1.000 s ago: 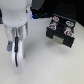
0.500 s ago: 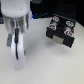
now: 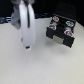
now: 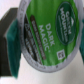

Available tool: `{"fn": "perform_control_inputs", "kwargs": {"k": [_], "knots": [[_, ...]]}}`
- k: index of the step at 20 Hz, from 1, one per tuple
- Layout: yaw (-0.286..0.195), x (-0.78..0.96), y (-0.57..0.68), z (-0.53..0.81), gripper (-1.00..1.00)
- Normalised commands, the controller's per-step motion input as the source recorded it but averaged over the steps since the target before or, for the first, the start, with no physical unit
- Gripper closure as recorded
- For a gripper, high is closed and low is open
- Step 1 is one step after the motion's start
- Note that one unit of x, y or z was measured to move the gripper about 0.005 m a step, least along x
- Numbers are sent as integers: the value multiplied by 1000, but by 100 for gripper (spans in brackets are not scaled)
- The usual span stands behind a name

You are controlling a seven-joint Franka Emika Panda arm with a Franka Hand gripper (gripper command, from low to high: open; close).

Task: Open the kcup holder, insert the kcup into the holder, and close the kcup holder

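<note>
**K-cup held up close, holder standing apart**

The kcup [image 4: 45, 37] fills the wrist view, its green foil lid reading "Dark Magic", with a white rim. The kcup holder [image 3: 61, 29], a black boxy unit with pale-marked front panels, stands toward the exterior view's right, its drawer looking open.
</note>
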Motion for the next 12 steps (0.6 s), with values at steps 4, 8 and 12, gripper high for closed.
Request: {"fn": "perform_control_inputs", "kwargs": {"k": [4, 8, 12], "knots": [[16, 72, 627, 666, 100], [15, 89, 637, 523, 100], [11, 53, 641, 456, 100]]}}
